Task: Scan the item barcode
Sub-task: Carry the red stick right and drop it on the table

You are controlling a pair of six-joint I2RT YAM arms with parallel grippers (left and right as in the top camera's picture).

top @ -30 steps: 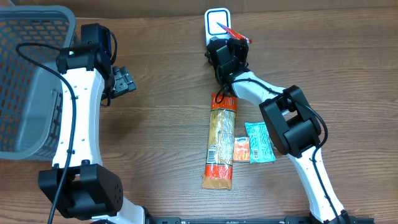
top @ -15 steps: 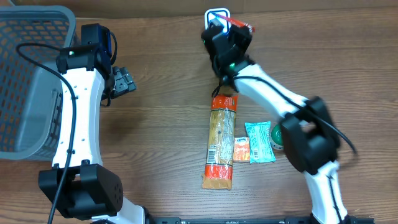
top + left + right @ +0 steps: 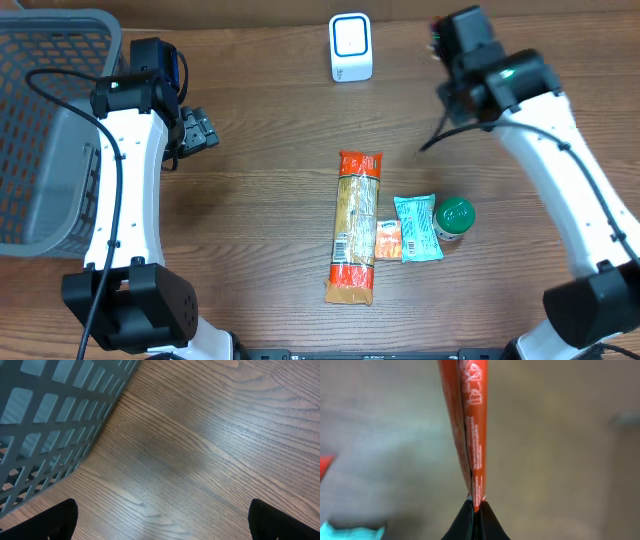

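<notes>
Item under scan: we log one red packet (image 3: 472,425), pinched at its lower end by the right gripper (image 3: 475,514), whose jaws are clenched on it. The wrist view shows it edge-on, a thin seam with white print. Its long axis runs straight out from the fingertips, with the far end leaning a little to the left. We place it in the air over the table's (image 3: 260,240) far edge, right of the scanner (image 3: 350,47) and well apart from it.

Scanner: we count one, white with a blue-ringed face, standing at the middle of the far edge.

Container: we count one grey mesh basket (image 3: 40,150) at the far left corner. Looking into it, we see only its own mesh walls and floor.

Loose goods near the table's middle, one of each:
- A long cracker pack (image 3: 357,228) with orange ends, its long axis running from far to near.
- An orange sachet (image 3: 388,239), touching the pack's right side.
- A teal sachet (image 3: 417,228), just beside the orange one.
- A green-lidded jar (image 3: 455,220), just beside the teal sachet.

Left gripper (image 3: 203,131): we note its jaws released and spread wide over bare wood beside the basket.
</notes>
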